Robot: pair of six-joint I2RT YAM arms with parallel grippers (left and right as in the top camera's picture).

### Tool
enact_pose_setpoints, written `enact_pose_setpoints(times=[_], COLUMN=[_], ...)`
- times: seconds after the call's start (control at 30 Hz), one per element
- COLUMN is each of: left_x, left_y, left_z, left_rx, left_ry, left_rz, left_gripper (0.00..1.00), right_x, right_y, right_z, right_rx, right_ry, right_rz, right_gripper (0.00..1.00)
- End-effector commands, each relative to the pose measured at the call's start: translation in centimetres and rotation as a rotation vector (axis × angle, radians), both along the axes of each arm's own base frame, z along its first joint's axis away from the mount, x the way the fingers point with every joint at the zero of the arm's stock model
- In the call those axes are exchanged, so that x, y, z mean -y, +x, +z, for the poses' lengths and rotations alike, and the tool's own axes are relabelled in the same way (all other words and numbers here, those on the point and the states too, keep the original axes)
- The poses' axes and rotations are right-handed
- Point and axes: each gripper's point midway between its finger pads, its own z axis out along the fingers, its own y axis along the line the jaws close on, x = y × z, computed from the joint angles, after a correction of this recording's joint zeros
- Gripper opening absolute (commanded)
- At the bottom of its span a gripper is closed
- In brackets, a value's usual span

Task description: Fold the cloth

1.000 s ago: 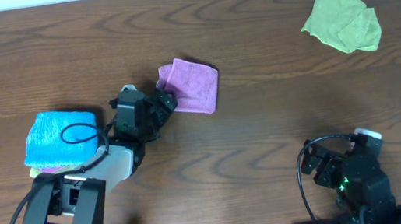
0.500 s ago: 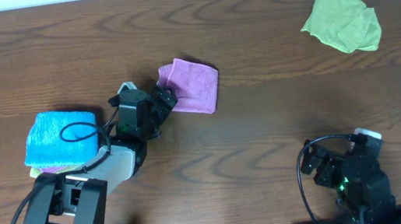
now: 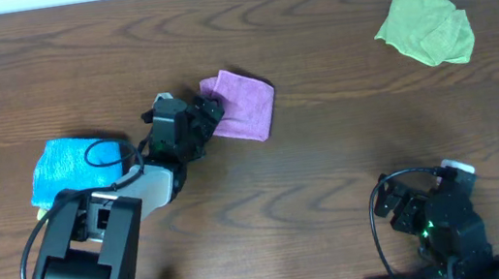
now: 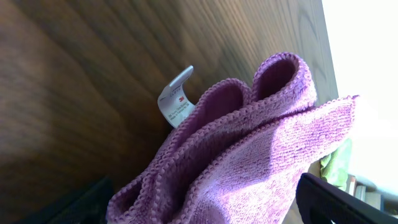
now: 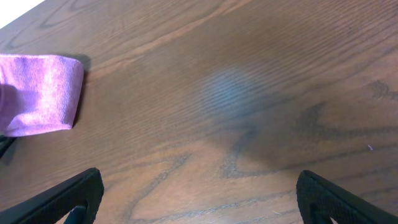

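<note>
1. The left hand (image 3: 205,118) is open at the near edge of the purple cloth (image 3: 243,107), and its fingers are spread around a bunched hem.
2. In the left wrist view, the purple cloth is filling the gap between the two dark fingers (image 4: 84,202) and rising in soft, rounded folds ahead of the hand.
3. A white label (image 4: 176,98) is sticking out from the cloth's hem, just ahead of the left finger, over the bare worktop (image 4: 74,74).
4. The rest of the purple cloth is lying flat on the worktop beyond the left hand's fingertips.
5. The right hand (image 5: 199,190) is hovering with its fingers spread wide and is gripping nothing. The purple cloth is lying well ahead of it and to its left.
6. A crumpled green cloth (image 3: 424,24) is lying far beyond the right hand.
7. A folded blue cloth (image 3: 72,167) is lying behind the left hand, beside its arm.
</note>
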Motion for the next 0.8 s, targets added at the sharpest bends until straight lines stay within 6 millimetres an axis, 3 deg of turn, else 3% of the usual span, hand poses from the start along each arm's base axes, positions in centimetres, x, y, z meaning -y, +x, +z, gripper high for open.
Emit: enact_pose_setpoints(times=[0.0, 0.17, 0.37, 0.5, 0.77], left_x=[0.6, 0.9, 1.7, 1.7, 1.5], left_y=[-1.4, -2.0, -2.9, -2.9, -3.1], left_z=[-2.4, -2.8, -3.3, -3.4, -3.6], left_rx=[-0.083, -0.104, -0.124, -0.123, -0.119], left_ry=[0.002, 0.011, 0.034, 0.04, 0.073], left_rz=[-0.018, -0.031, -0.065, -0.07, -0.097], left_gripper=[0.95, 1.0, 0.81, 0.47, 0.11], right_x=[0.4, 0.4, 0.4, 0.4, 0.4], right_y=[0.0, 0.0, 0.0, 0.0, 0.0], right_z=[-0.1, -0.1, -0.1, -0.1, -0.1], right_rx=[0.004, 0.004, 0.004, 0.004, 0.004], right_ry=[-0.001, -0.001, -0.001, -0.001, -0.001], right_rz=[-0.027, -0.027, -0.027, -0.026, -0.027], right_gripper=[0.99, 0.99, 0.99, 0.99, 0.99])
